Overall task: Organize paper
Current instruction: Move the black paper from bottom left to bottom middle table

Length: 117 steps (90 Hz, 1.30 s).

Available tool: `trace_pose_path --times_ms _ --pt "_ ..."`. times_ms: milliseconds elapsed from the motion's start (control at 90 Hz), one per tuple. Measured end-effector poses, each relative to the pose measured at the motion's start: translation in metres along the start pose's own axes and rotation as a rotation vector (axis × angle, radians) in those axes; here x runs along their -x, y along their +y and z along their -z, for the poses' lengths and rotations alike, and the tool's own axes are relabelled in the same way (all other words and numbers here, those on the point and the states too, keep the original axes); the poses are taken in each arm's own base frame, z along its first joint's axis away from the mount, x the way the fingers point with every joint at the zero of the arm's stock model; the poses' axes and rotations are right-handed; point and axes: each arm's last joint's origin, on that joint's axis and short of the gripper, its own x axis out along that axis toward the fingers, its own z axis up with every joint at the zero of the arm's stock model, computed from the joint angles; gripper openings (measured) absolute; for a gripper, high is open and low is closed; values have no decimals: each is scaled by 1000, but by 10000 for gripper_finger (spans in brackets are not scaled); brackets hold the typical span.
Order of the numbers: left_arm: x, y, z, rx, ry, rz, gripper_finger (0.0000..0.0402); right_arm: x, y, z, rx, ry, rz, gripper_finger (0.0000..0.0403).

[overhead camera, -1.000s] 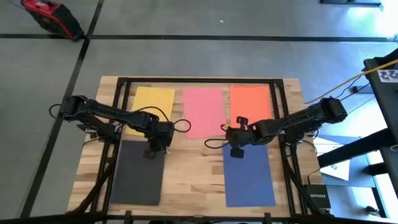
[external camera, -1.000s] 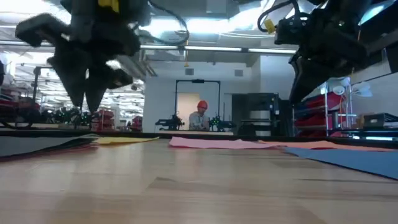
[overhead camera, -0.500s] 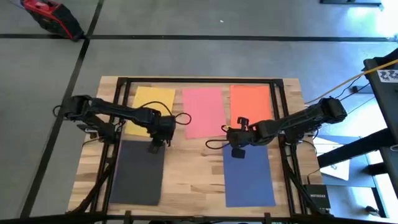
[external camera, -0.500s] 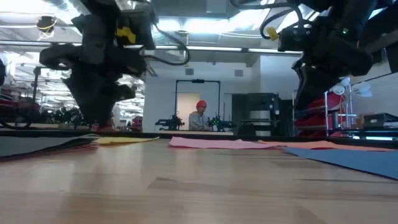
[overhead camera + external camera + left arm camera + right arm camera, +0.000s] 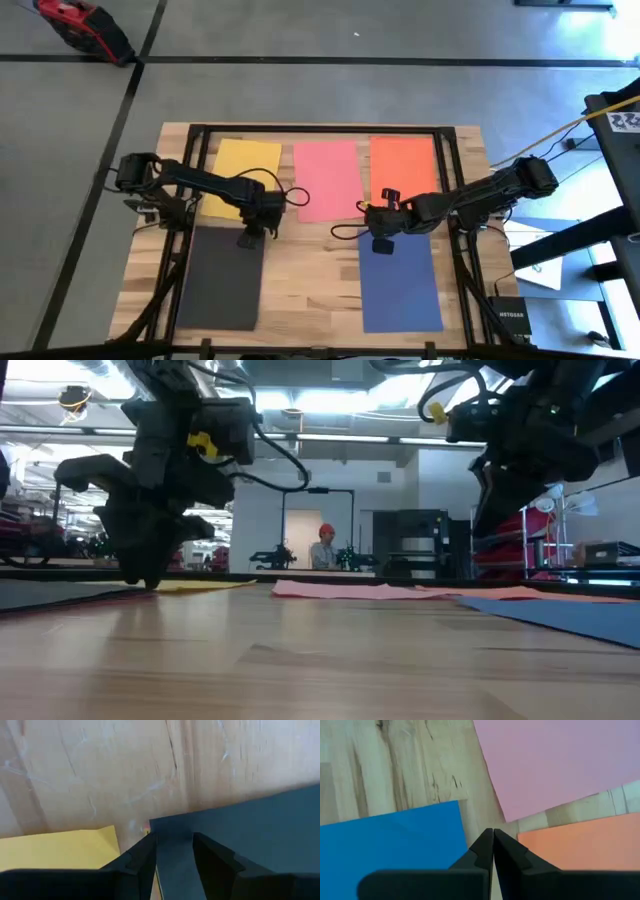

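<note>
Left wrist view: left gripper (image 5: 174,851), fingers spread, straddles thin black paper sheet (image 5: 250,820) corner; next, pinch. Right gripper (image 5: 493,845), fingers pressed together, waits.

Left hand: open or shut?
Open. In the left wrist view the left hand shows a gap between its fingers, over the black paper's corner.

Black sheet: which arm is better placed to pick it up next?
Probably the left. The left gripper, fingers open, sits over the black sheet's top corner; the right gripper, shut, is by the blue sheet.
</note>
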Motion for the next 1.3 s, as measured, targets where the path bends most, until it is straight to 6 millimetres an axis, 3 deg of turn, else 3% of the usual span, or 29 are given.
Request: trace_pose_path --times_ms 356,1056,1178,1300 --pt "12 1 -8 -5 -29 -46 114 0 0 0 1 1 0 0" --pt "8 0 -3 -31 2 -24 113 0 0 0 1 1 0 0" --pt "8 -3 -4 -68 4 -22 91 0 0 0 1 1 0 0" --pt "7 -6 -4 -89 5 -21 40 0 0 0 1 1 0 0"
